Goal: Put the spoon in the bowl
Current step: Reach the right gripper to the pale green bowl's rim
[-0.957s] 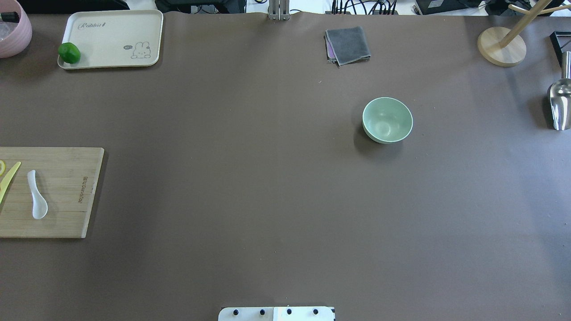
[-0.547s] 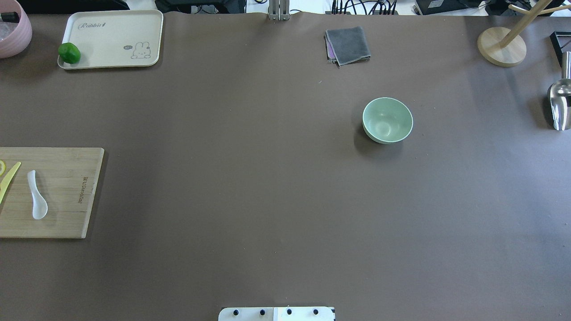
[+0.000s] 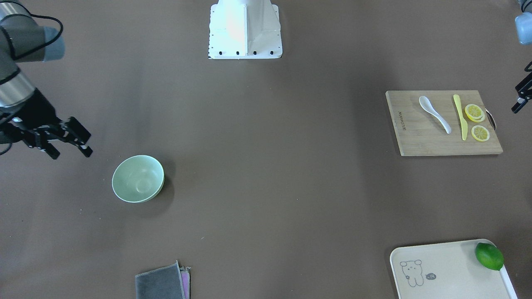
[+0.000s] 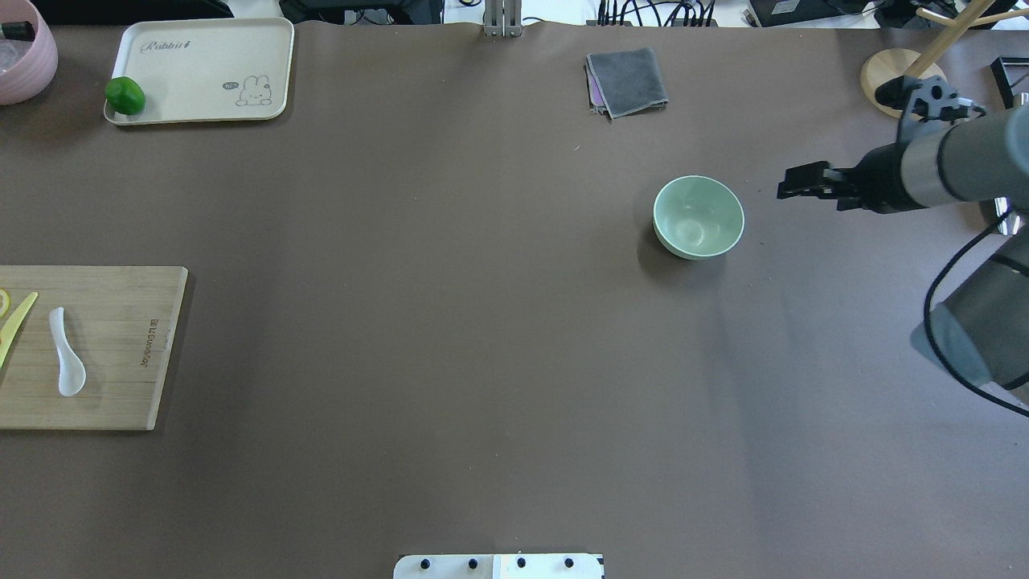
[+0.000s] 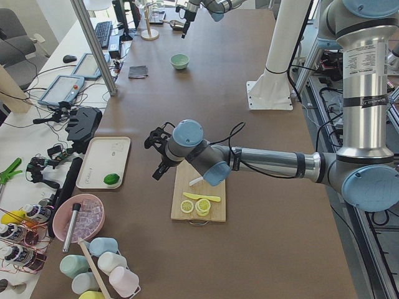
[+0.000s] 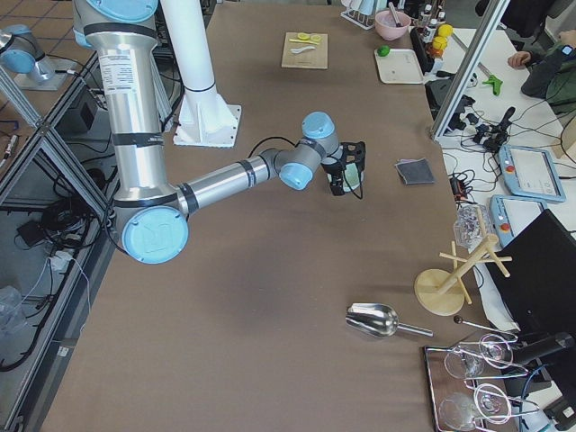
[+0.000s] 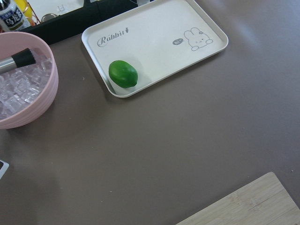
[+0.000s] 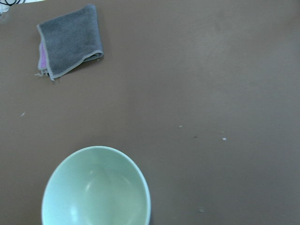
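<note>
The white spoon (image 4: 66,354) lies on the wooden cutting board (image 4: 120,354) at the table's left edge, beside a yellow knife; it also shows in the front view (image 3: 434,114). The mint-green bowl (image 4: 698,217) stands empty at centre right and fills the bottom of the right wrist view (image 8: 96,187). My right gripper (image 4: 792,183) hovers just right of the bowl, apart from it; in the front view (image 3: 71,153) its jaws are open and empty. My left gripper (image 5: 156,156) hangs open and empty beyond the board's outer end, off the overhead view.
A yellow knife (image 3: 459,116) and lemon slices (image 3: 474,112) share the board. A cream tray (image 4: 209,68) with a lime (image 4: 125,95) and a pink ice bowl (image 7: 23,89) are far left. A grey cloth (image 4: 627,80), wooden rack (image 4: 904,80) and metal scoop (image 4: 1009,181) lie at the back and right.
My right arm has come into the overhead view from the right and now reaches toward the bowl. The spoon and bowl have not moved.
</note>
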You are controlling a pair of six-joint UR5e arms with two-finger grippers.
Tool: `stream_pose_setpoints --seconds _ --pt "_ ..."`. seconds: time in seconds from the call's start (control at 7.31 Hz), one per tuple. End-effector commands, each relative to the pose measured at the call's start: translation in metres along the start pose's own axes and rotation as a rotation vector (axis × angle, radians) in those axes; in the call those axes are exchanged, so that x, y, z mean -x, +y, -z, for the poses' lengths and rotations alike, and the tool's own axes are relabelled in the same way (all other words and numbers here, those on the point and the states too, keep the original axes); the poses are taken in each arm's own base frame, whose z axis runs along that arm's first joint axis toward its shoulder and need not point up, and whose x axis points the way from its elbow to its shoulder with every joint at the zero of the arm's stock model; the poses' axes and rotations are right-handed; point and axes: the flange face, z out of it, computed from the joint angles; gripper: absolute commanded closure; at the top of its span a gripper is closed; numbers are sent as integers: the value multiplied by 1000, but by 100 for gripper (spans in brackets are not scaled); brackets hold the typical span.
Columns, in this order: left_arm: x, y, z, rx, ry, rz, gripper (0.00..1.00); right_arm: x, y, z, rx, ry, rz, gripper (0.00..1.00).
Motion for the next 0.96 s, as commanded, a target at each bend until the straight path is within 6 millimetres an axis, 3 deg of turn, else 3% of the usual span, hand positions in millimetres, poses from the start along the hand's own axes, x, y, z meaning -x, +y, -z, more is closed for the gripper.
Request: stream_pose_setpoints --seconds 0.0,0.27,0.55,0.82 --pt "-8 -1 -9 13 18 -15 2 56 27 -54 -47 12 -94 8" --pt "-8 -1 -9 14 18 -14 2 53 46 -81 -91 61 -160 21" --pt "-12 0 -15 23 24 -22 2 47 46 -80 -95 66 -161 22" --pt "-13 0 -16 26 26 -22 2 57 44 -75 -91 53 -160 22"
